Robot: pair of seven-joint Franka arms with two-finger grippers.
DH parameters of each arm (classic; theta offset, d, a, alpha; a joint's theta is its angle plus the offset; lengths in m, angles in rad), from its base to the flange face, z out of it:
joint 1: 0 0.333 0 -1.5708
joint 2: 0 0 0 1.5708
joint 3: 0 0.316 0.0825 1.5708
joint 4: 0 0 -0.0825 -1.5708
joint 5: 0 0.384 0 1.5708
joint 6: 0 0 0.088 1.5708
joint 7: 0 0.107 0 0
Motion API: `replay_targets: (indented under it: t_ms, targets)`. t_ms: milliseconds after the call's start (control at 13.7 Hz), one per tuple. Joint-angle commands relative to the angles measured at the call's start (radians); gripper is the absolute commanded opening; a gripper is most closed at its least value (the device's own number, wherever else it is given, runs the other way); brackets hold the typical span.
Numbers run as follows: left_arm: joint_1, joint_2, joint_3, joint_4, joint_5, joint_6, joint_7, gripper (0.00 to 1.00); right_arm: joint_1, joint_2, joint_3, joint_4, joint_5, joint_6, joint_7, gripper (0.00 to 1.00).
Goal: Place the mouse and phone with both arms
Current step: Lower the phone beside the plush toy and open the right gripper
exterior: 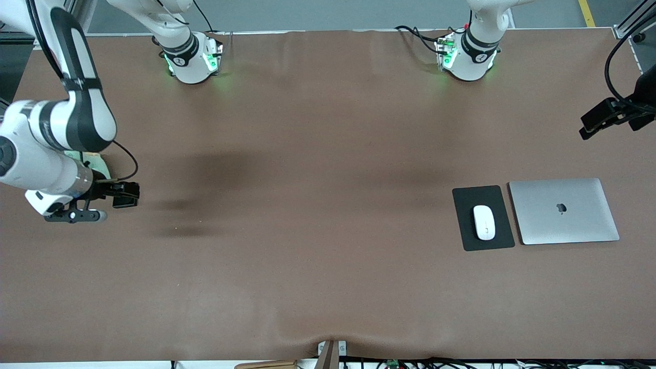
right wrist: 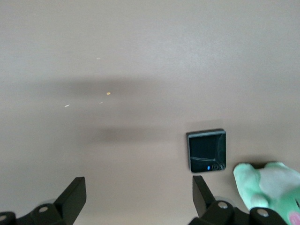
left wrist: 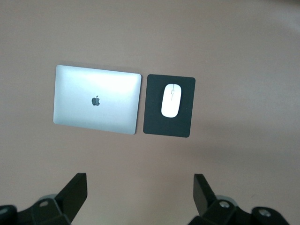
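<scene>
The white mouse (exterior: pixel 483 222) lies on a black pad (exterior: pixel 464 205) beside a closed silver laptop (exterior: pixel 564 211). The mouse also shows in the left wrist view (left wrist: pixel 171 100). The black phone (exterior: pixel 125 196) lies flat on the table at the right arm's end, and shows in the right wrist view (right wrist: pixel 206 150). My right gripper (exterior: pixel 102 190) hangs open and empty high over the table beside the phone (right wrist: pixel 139 187). My left gripper (exterior: pixel 592 124) is open and empty, high over the left arm's end of the table (left wrist: pixel 140 187).
A green plush toy (right wrist: pixel 267 187) lies next to the phone, partly hidden under the right arm in the front view (exterior: pixel 95 161). The laptop (left wrist: pixel 97 100) and pad (left wrist: pixel 154 117) lie side by side. The brown table (exterior: pixel 318 230) spans the whole view.
</scene>
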Motion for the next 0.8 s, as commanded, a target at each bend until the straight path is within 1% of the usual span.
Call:
replay_targets:
  t_ms: [0, 73, 146, 218, 291, 364, 510, 655, 728]
  targets:
    - [-0.135, -0.033, 0.127, -0.026, -0.016, -0.026, 0.018, 1.0, 0.009, -0.056, -0.003, 0.082, 0.047, -0.154, 0.014, 1.0]
    - [-0.176, -0.04, 0.164, -0.026, -0.016, -0.034, 0.017, 1.0, 0.009, -0.059, -0.003, 0.137, 0.075, -0.226, 0.014, 1.0]
    - [-0.198, -0.041, 0.184, -0.028, -0.016, -0.037, 0.015, 1.0, 0.01, -0.061, -0.001, 0.188, 0.093, -0.297, 0.014, 1.0]
    - [-0.195, -0.041, 0.184, -0.031, -0.02, -0.037, 0.015, 1.0, 0.015, -0.07, -0.001, 0.231, 0.098, -0.349, 0.014, 1.0]
    - [-0.197, -0.043, 0.179, -0.032, -0.023, -0.037, 0.013, 1.0, 0.024, -0.096, -0.001, 0.245, 0.098, -0.377, 0.014, 1.0]
    - [-0.198, -0.043, 0.178, -0.034, -0.024, -0.037, 0.017, 1.0, 0.042, -0.142, -0.001, 0.243, 0.098, -0.389, 0.014, 1.0]
    - [-0.198, -0.041, 0.176, -0.036, -0.044, -0.037, 0.017, 1.0, 0.1, -0.208, -0.003, 0.24, 0.098, -0.417, 0.048, 1.0]
    - [-0.2, -0.04, 0.158, -0.037, -0.044, -0.039, 0.017, 1.0, 0.156, -0.239, -0.003, 0.243, 0.098, -0.44, 0.147, 1.0]
    - [-0.198, -0.04, 0.149, -0.042, -0.044, -0.04, 0.017, 1.0, 0.167, -0.241, -0.003, 0.248, 0.097, -0.451, 0.158, 1.0]
